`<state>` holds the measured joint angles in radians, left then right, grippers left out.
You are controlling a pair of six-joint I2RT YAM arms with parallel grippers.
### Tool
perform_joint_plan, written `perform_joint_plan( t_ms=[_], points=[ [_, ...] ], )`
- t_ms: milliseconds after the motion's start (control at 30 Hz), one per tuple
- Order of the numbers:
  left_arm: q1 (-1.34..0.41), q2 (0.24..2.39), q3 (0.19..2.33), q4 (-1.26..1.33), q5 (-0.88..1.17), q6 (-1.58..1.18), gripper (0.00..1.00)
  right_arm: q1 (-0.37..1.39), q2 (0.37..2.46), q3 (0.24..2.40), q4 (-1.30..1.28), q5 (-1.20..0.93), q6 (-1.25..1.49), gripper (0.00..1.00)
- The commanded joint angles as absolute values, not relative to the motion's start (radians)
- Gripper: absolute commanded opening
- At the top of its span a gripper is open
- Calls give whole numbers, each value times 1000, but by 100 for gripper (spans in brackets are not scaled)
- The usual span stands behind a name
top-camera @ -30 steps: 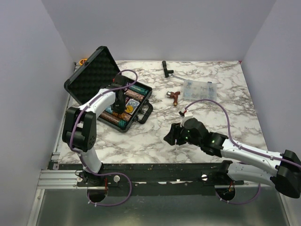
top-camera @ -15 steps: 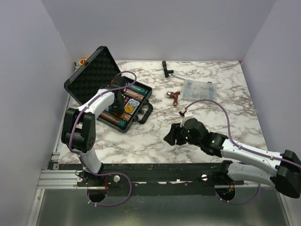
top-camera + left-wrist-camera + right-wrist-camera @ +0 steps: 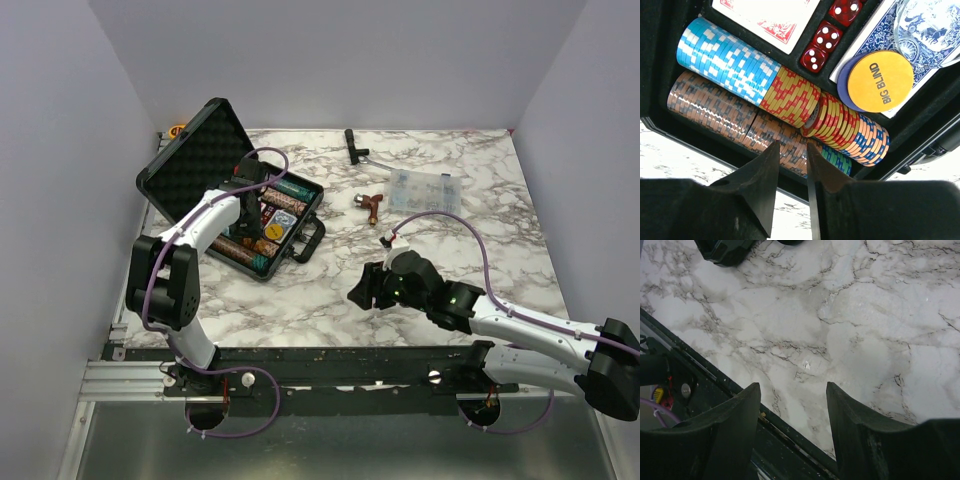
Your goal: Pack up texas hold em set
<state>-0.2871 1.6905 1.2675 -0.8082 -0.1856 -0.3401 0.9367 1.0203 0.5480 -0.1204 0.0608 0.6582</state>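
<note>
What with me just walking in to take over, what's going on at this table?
Two robot arms are packing a poker set. The left gripper hovers over the open briefcase, just above the rows of chips, jaws slightly apart with nothing between them. Already inside lie dice, cards and a Big Blind disc; the lid stands open. The right gripper hangs over the table, jaws open and empty.
</note>
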Motion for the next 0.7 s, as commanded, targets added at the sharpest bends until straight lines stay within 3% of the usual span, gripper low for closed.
perform_joint_plan(
  t_ms=[0,133,467,567,667],
  points=[
    [-282,1710,1268,-782,-151,-339,23,936,1022,529,-97,45,667,58],
    [-282,1734,1271,-775,-147,-339,16,936,1022,530,-97,46,668,58],
    [-284,1766,1249,-781,-184,-347,13,936,1010,527,-101,52,665,58],
    [-284,1731,1253,-796,-192,-344,15,936,1010,528,-102,52,663,58],
    [-284,1673,1279,-831,-187,-338,23,936,1010,530,-103,53,661,58]
  ],
)
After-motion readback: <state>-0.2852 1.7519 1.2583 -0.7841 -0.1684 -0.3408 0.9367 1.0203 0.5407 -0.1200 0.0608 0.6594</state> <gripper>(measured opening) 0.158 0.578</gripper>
